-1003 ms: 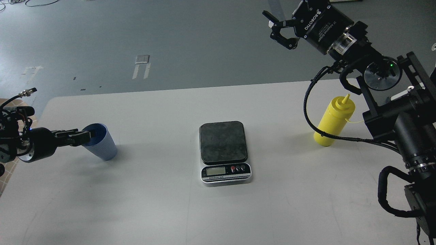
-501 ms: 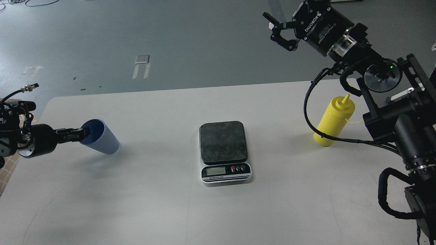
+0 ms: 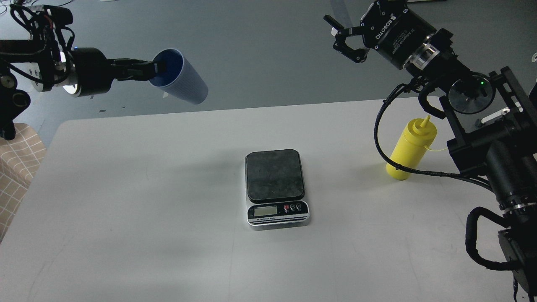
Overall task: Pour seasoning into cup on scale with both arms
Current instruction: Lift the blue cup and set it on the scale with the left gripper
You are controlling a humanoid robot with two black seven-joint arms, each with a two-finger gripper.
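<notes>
- One second has changed a lot: our left claw [image 3: 153,70], pinching the cup [image 3: 181,82] by its rim, has lifted it from the tabletop's [image 3: 126,201] left side to high above the far edge, tilted sideways.
- Next, we judge, comes setting it on the bare scale [image 3: 275,185].
- Our right claw [image 3: 345,33] hangs spread wide above the seasoning [image 3: 410,150], which stands untouched at right.

Single head view, looking forward and down, table [image 3: 168,251] mid-distance
</notes>
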